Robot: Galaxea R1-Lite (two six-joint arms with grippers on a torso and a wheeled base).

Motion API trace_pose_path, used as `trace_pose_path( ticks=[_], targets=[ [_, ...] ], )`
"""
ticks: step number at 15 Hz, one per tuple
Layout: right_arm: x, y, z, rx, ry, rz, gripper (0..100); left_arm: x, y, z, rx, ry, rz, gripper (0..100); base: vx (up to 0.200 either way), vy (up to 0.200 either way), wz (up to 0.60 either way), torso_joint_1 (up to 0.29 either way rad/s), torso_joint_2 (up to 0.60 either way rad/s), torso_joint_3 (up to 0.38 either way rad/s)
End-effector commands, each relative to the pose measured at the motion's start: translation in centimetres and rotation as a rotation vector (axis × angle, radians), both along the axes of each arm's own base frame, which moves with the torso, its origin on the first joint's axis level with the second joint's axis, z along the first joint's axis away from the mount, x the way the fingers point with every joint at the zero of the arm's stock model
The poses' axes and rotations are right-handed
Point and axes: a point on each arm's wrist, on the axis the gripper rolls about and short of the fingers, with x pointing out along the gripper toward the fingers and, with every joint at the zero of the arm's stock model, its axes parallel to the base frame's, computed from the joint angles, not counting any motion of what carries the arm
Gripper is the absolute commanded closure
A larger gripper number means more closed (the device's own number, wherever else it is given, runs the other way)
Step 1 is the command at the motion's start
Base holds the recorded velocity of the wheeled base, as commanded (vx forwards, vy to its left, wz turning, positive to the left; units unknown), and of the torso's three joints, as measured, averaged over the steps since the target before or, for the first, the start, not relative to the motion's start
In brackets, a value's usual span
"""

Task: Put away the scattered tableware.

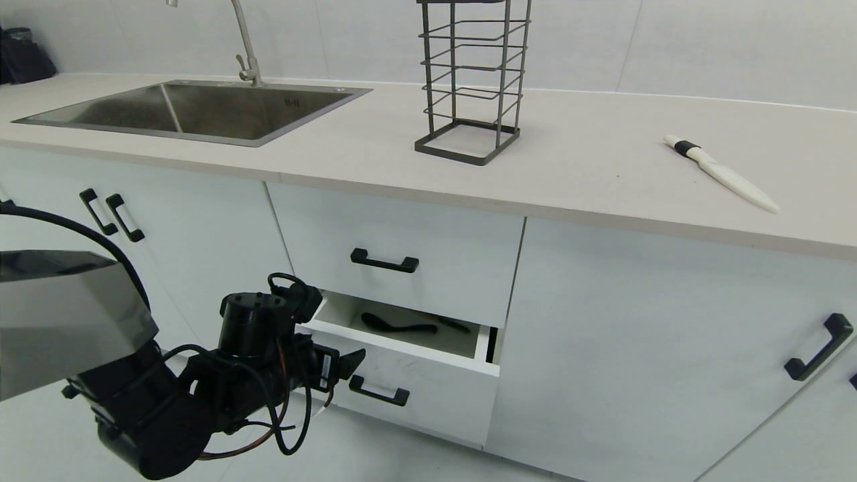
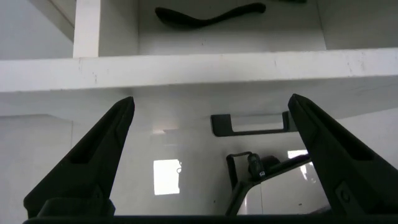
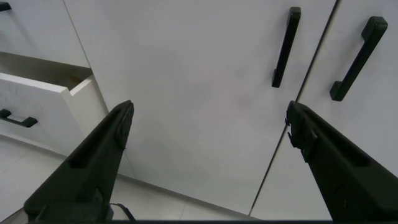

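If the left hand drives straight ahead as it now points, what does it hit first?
Likely the white front of the partly open lower drawer, near its black bar handle; the left hand is open, and the gap is hard to judge.

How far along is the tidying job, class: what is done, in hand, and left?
Done: the drawer stands open with a black spoon inside. In hand: nothing; the left pincer is open and empty near the drawer handle. Left: the white knife lies on the countertop; the drawer needs closing.
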Motion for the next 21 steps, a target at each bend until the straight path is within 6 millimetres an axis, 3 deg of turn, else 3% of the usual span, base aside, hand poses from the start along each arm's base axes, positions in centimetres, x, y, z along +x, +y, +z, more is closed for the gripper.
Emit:
trace_pose_path(
  ticks=[1, 14, 21],
  targets=[
    [0.0, 0.0, 0.0, -0.001, 0.001, 0.001, 0, 0.6, -0.2, -0.2, -0.003, -0.008, 0.001, 0, 0.000, 0.000, 0.00, 0.000, 0.00, 0.000],
    [0.0, 0.0, 0.0, -0.001, 0.001, 0.001, 0, 4.2, -1.1, 0.0, -0.045, -0.110, 0.014, 0, 0.000, 0.000, 0.00, 0.000, 0.00, 0.000],
    [0.0, 0.0, 0.0, -0.001, 0.001, 0.001, 0, 4.7, -1.2, -0.6, -0.049, -0.117, 0.014, 0, 0.000, 0.000, 0.00, 0.000, 0.00, 0.000]
  ],
)
